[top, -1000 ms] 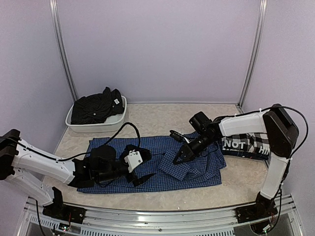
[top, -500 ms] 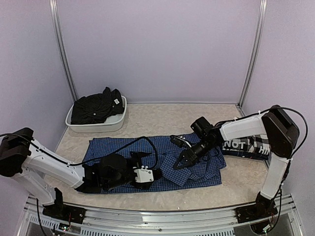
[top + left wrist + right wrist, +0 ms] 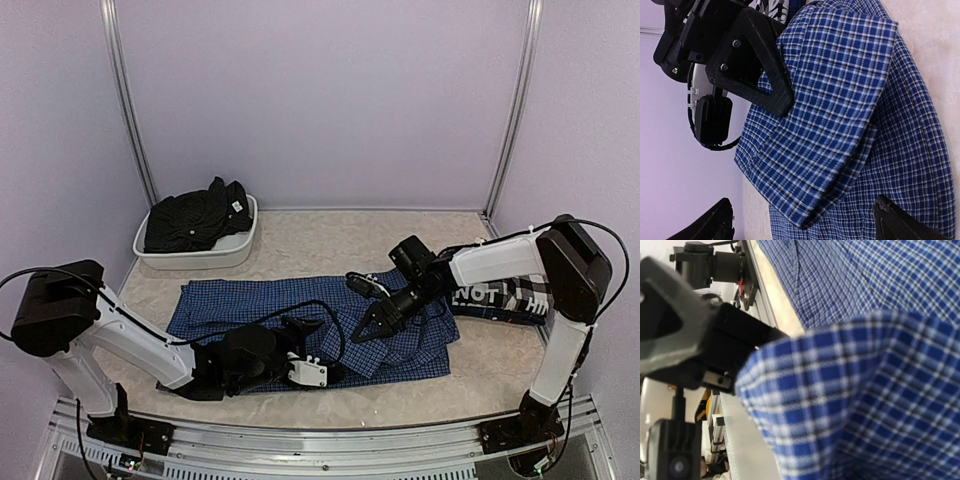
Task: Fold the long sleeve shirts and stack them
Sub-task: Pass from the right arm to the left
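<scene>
One blue check shirt (image 3: 250, 298) lies spread on the desk (image 3: 330, 240); right gripper (image 3: 362, 331) is pinched shut on a raised fold at its right, left gripper (image 3: 312, 348) hangs wide apart and empty over the near hem, so best practice, as I judge it: left pins the crease line while right carries the fold across.

Three plain, pale lilac panels close in the scene: a back wall (image 3: 330, 100), a left wall (image 3: 50, 130) and a right wall (image 3: 590, 110). A slim aluminium upright stands in each rear corner, the left upright (image 3: 128, 100) and the right upright (image 3: 517, 100), both leaning slightly outward in the overhead view. The surface (image 3: 320, 235) is beige with a faint marbled pattern. A ribbed aluminium rail (image 3: 350, 440) runs along its near edge. The light is soft and even, and shadows are faint.
</scene>
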`<act>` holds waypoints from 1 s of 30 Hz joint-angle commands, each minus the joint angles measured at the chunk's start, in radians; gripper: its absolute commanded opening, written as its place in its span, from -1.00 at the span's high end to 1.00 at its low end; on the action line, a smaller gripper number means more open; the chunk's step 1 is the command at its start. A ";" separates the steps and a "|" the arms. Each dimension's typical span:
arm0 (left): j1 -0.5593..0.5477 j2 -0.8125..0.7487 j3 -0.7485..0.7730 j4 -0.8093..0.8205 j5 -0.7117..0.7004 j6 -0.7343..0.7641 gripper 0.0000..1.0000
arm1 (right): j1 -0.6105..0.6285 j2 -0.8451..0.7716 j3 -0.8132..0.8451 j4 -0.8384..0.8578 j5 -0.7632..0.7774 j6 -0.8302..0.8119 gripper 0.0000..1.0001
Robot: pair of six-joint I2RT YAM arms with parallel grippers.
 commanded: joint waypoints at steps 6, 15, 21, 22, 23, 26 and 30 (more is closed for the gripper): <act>-0.028 0.088 0.065 0.122 -0.024 0.108 -0.63 | 0.000 -0.021 -0.020 0.036 -0.039 0.017 1.00; -0.046 0.101 0.097 0.123 -0.006 0.102 0.19 | 0.002 -0.015 -0.023 0.038 -0.038 0.017 1.00; -0.044 0.109 0.126 0.112 -0.014 0.083 0.79 | 0.002 -0.028 -0.025 0.035 -0.032 0.016 1.00; -0.043 0.109 0.130 0.109 -0.016 0.081 0.90 | 0.001 -0.030 -0.025 0.034 -0.031 0.016 1.00; -0.043 0.109 0.134 0.106 -0.015 0.079 1.00 | 0.000 -0.030 -0.025 0.033 -0.027 0.013 1.00; -0.039 0.104 0.144 0.074 -0.005 0.057 1.00 | -0.001 -0.032 -0.023 0.013 -0.012 0.002 0.91; -0.023 0.077 0.191 -0.075 0.003 -0.032 1.00 | -0.011 -0.057 -0.015 -0.010 0.052 -0.002 0.37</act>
